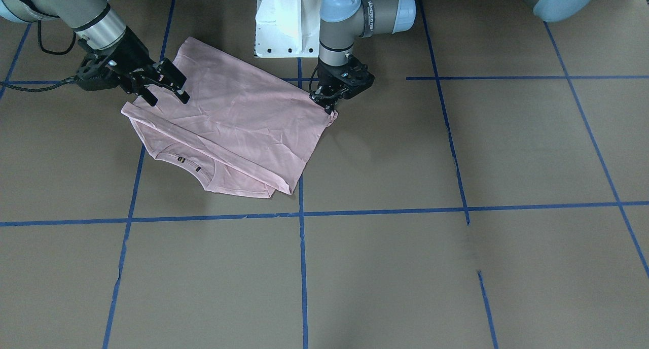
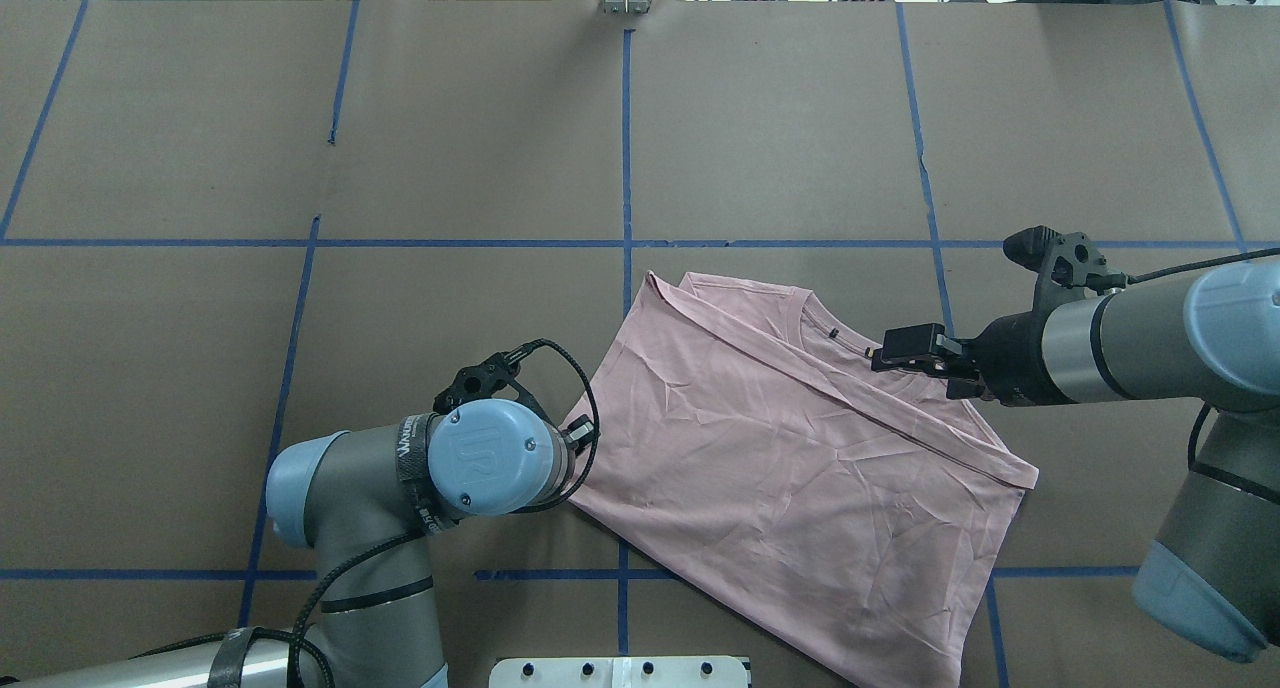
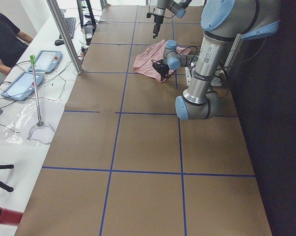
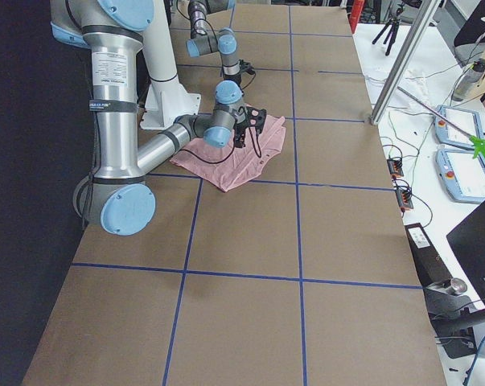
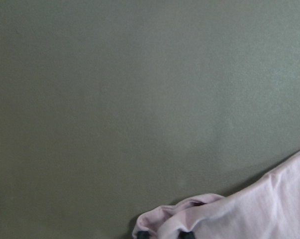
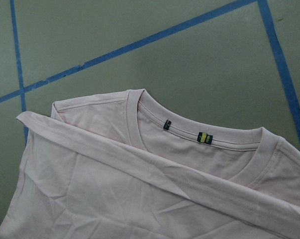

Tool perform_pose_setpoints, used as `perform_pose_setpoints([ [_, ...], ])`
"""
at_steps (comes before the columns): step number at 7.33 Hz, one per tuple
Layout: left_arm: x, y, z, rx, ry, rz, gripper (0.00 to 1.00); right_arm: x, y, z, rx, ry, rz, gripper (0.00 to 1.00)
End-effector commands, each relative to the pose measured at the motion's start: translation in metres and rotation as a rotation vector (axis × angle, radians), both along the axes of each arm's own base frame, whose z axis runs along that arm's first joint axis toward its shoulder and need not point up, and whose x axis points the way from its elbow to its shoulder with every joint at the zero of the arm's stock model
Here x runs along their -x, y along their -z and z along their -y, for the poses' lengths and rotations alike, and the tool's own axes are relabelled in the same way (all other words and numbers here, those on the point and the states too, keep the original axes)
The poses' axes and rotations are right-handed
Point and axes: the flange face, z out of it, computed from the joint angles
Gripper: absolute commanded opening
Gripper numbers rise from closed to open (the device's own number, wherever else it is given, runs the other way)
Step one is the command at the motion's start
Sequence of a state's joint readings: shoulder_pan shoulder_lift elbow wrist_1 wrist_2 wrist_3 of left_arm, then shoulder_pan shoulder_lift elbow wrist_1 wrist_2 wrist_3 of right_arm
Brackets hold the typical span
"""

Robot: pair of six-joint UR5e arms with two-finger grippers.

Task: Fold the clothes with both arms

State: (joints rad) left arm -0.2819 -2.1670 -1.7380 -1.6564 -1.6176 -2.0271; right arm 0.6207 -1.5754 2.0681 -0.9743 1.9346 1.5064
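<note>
A pale pink T-shirt [image 2: 800, 468], folded once, is seen lying flat on the brown table [image 2: 300, 148] close to the robot's base, its long axis running from 10 o'clock to 4 o'clock in the overhead view. Its 9 o'clock corner is pinched between the closed fingers of the left gripper [image 1: 327, 104], with cloth bunched at the tips. The right gripper [image 1: 168, 89] is held spread wide and empty just above the folded edge near the collar [image 6: 209, 142], at the shirt's 1 o'clock. The garment's bulk is thus placed toward 3 o'clock of the left gripper. A matching grasp by the right is judged necessary before any fold.
</note>
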Motion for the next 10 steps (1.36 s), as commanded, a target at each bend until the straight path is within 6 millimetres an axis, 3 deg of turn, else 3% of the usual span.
perform_pose_setpoints([
  [1, 0.012, 0.003, 0.019, -0.007, 0.028, -0.004, 0.00, 0.001, -0.003, 0.000, 0.004, 0.003, -0.003, 1.00],
  [4, 0.056, 0.008, 0.098, -0.065, 0.116, 0.010, 0.00, 0.002, -0.004, 0.001, 0.005, 0.001, -0.006, 1.00],
  [5, 0.064, 0.006, 0.132, -0.092, 0.148, 0.040, 0.00, 0.001, -0.006, 0.002, 0.006, -0.004, -0.009, 1.00],
  [8, 0.060, 0.002, 0.260, -0.197, 0.199, 0.083, 0.00, -0.004, -0.008, 0.008, 0.008, -0.020, -0.013, 1.00],
  [10, 0.070, -0.003, 0.307, -0.274, 0.196, 0.095, 0.00, -0.005, -0.013, 0.014, 0.014, -0.032, -0.022, 1.00],
])
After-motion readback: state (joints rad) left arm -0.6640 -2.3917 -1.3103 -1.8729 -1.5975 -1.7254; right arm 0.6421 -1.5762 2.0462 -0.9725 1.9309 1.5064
